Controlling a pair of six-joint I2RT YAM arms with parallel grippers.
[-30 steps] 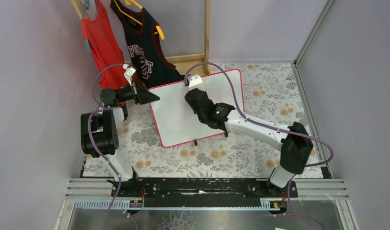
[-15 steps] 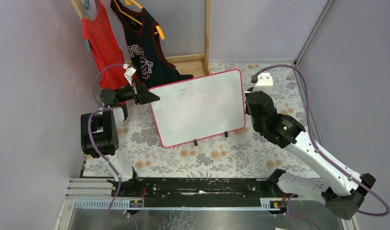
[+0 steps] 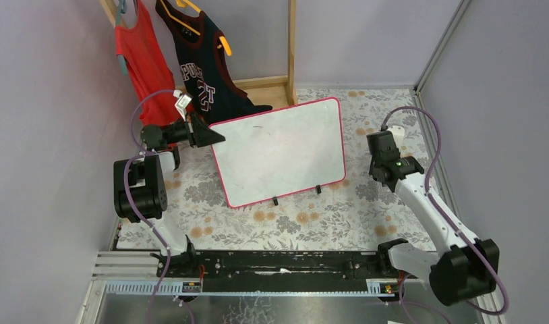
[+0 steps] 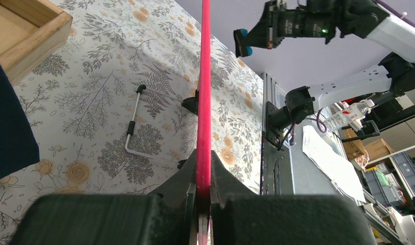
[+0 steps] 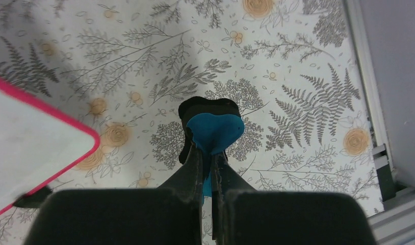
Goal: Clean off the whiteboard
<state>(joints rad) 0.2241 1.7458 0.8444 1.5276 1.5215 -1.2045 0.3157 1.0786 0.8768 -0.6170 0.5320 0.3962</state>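
Observation:
The whiteboard (image 3: 278, 152) stands tilted on small black feet, white with a thin pink-red frame. Its face looks wiped, apart from a small dark mark (image 3: 258, 126) near the top. My left gripper (image 3: 214, 138) is shut on the board's left edge. In the left wrist view the pink frame (image 4: 204, 92) runs straight up from between the closed jaws of the left gripper (image 4: 204, 153). My right gripper (image 3: 382, 150) hangs over the table just right of the board, apart from it. The right gripper (image 5: 208, 153) is shut on a blue eraser (image 5: 214, 130); the board's corner (image 5: 22, 148) is at its left.
A red shirt (image 3: 140, 57) and a dark jersey (image 3: 201, 67) hang on a wooden rack (image 3: 291, 47) at the back left. The board's wire stand (image 4: 134, 127) rests on the floral tablecloth behind it. Walls close in on the right; metal rails (image 3: 292, 263) run along the near edge.
My right arm has swung with the eraser from the board's face out to the right, off the board and over the table. The left gripper and the board have not moved.

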